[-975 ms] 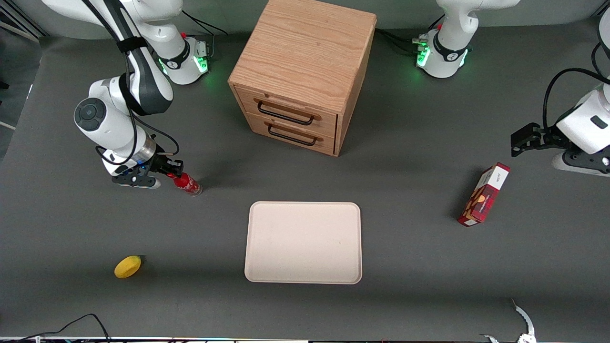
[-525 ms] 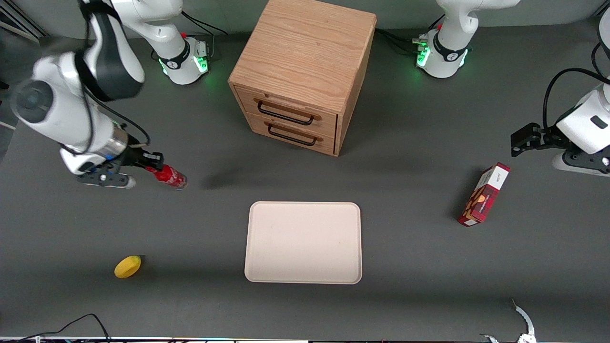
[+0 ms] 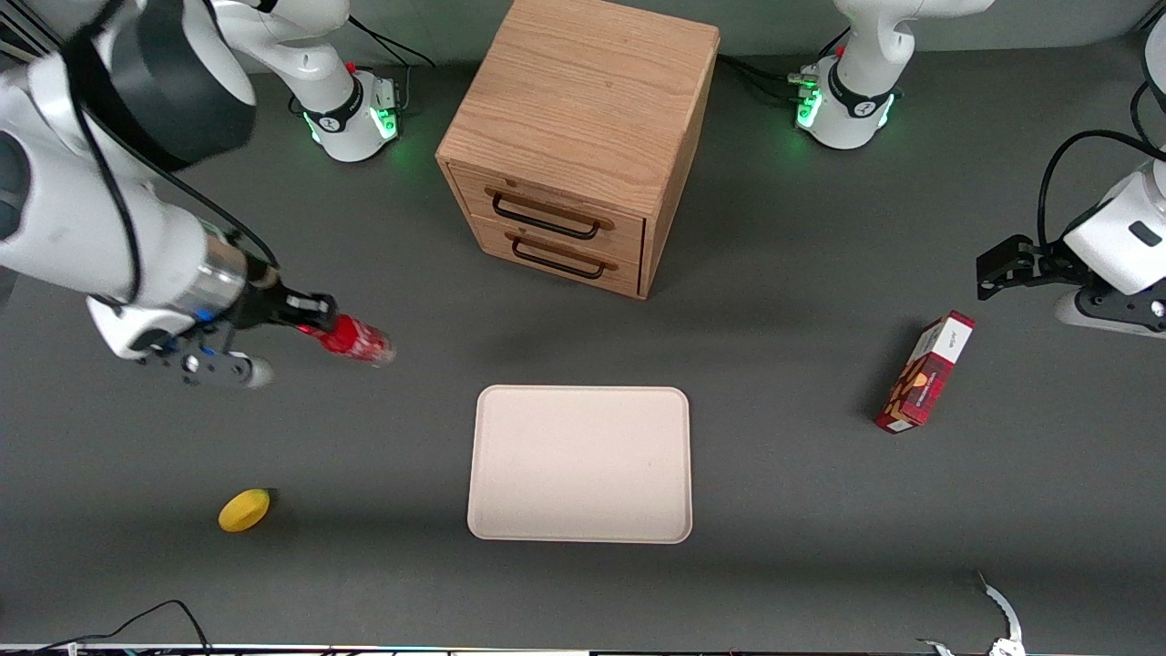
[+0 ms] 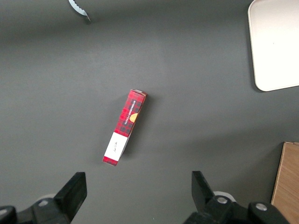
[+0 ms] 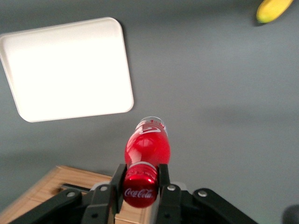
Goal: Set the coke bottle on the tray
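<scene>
Your gripper (image 3: 314,314) is clamped on the neck and cap end of the bottle (image 3: 357,339), one finger (image 5: 162,179) on each side of the cap; in the wrist view you see the red cap gripped with the white script facing the camera. The bottle is carried off the table, lying tilted, its clear base pointing toward the tray and its cap toward your wrist. It sits toward the working arm's end of the table, at about 10 o'clock from the tray (image 3: 510,510) in the front view, and well apart from it.

The tray lies flat near the middle of the table, closer to the front camera than the cabinet (image 3: 583,109), with nothing on it. From your wrist camera the tray (image 5: 28,93) shows above and to the left of the bottle (image 5: 147,149), not under it.

The cabinet stands at about 12 o'clock from the tray, with two drawers closed and their dark handles facing the front camera. A lemon (image 3: 244,509) rests at about 9 o'clock from the tray, nearer the front camera than your gripper. A carton (image 3: 924,372) lies at about 3 o'clock from the tray, toward the parked arm's end; the parked arm's wrist camera looks straight down on that carton (image 4: 124,126) lying flat
</scene>
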